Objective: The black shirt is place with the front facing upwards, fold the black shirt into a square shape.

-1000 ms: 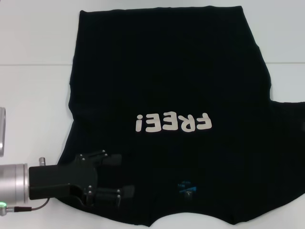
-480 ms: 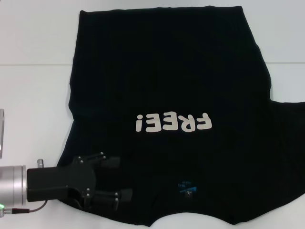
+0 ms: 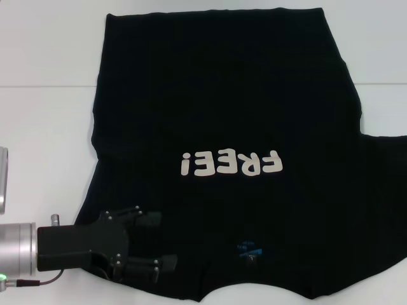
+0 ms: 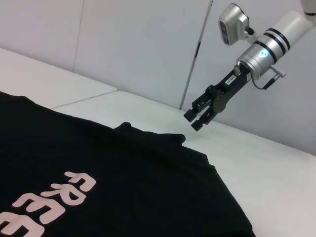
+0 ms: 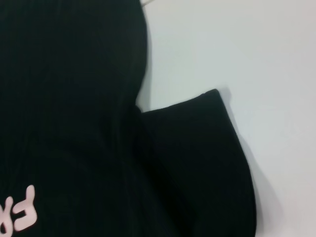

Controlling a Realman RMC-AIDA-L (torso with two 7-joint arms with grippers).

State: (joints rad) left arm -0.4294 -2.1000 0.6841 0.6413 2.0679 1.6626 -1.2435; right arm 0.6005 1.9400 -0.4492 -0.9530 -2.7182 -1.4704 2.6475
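Left gripper (image 3: 164,240) slid slightly back toward shirt (image 3: 222,101) edge, fingers apart; right gripper (image 4: 198,119) lowered toward counter (image 3: 44,121), fingers apart.

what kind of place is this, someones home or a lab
Likely a lab or robot test cell, not a home. A bare white table holds only the shirt, plain white wall panels stand behind it, and the left gripper and right gripper work over it.

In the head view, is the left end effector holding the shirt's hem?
No. The left end effector sits open over the shoulder of the shirt near the collar, while the hem lies at the far edge.
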